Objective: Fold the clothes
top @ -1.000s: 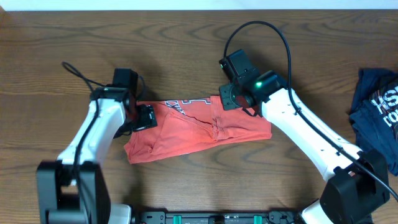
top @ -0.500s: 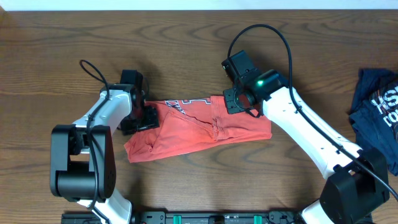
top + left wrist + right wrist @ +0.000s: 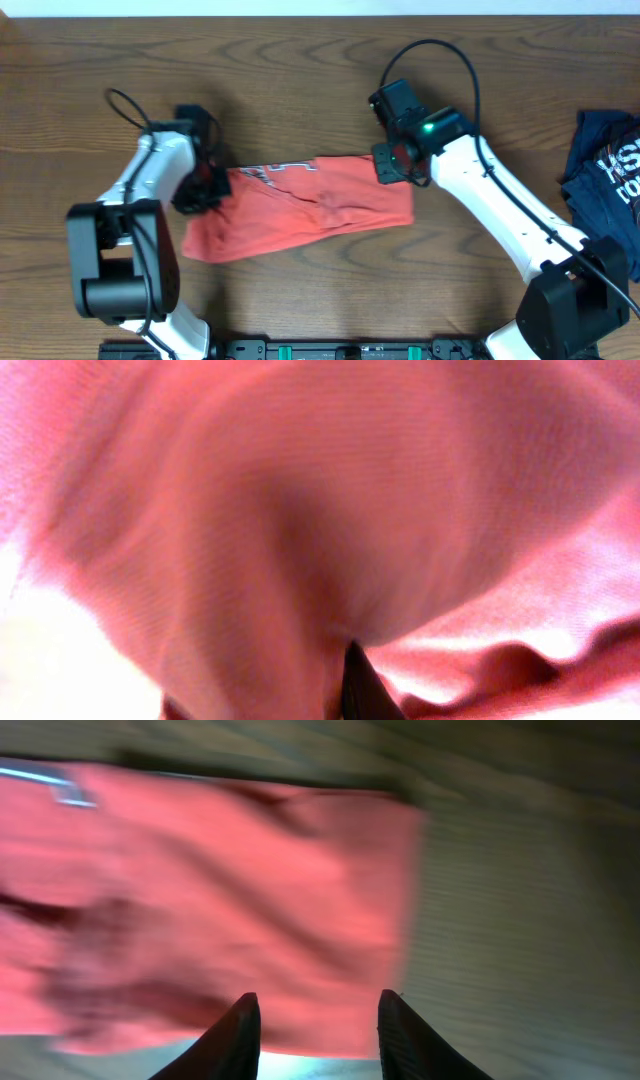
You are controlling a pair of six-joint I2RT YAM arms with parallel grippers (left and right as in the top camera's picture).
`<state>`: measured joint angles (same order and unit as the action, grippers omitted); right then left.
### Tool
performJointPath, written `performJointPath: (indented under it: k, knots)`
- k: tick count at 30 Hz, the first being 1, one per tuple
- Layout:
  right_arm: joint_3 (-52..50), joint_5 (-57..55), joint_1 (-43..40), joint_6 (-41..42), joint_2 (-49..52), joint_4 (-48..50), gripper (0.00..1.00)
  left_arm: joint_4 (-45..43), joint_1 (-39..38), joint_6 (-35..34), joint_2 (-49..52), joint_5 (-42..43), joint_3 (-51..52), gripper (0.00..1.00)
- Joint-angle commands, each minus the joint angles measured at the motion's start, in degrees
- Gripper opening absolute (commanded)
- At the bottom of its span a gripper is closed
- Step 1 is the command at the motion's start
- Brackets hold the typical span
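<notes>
The left gripper (image 3: 203,190) is closed, seemingly pinching the left edge of the red-orange T-shirt (image 3: 310,200), which lies bunched on the wooden table (image 3: 300,80). The right gripper (image 3: 315,1010) hangs half-open over the shirt's right end, gripping nothing.

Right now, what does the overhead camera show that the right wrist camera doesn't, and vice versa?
Only overhead: the left fingers closed on the left end of the shirt, grey lettering near its top edge, and a dark blue garment at the right edge of the table. Only right wrist: the right fingers up close, spread apart near the shirt's edge. Both: the red-orange shirt lying on the brown wooden table.
</notes>
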<state>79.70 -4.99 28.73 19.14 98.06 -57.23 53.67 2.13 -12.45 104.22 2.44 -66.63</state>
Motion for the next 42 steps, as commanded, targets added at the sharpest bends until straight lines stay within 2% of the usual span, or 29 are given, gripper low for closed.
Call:
performJointPath:
  k: [1, 6, 13, 19, 25, 42]
  knots:
    - [0.1, -1.9, -2.4, -0.3, 0.2, -1.3, 0.44, 2.3, 4.8, -1.8, -3.3, -6.7, -6.6, 0.06]
    - [0.1, -2.1, -5.0, -3.7, 0.3, -3.9, 0.45, 6.1, 7.5, -1.8, -4.9, -4.0, -11.8, 0.06]
    - [-1.0, 1.5, -5.1, -7.5, 4.7, -2.7, 0.36, 9.7, 3.5, -1.8, -7.0, 7.3, -16.2, 0.06]
    - [-1.4, 5.2, -3.2, -7.5, 14.4, 1.2, 0.33, 9.0, -2.4, -3.1, -9.6, 7.6, -17.3, 0.06]
    - [-1.4, 7.4, 0.0, -7.5, 21.5, 5.6, 0.34, 6.5, -8.8, -5.9, -10.7, 7.7, -18.0, 0.06]
    - [-1.4, 7.9, 2.8, -7.0, 22.5, 8.0, 0.35, -2.6, -26.9, -9.3, -10.5, 7.3, -18.0, 0.07]
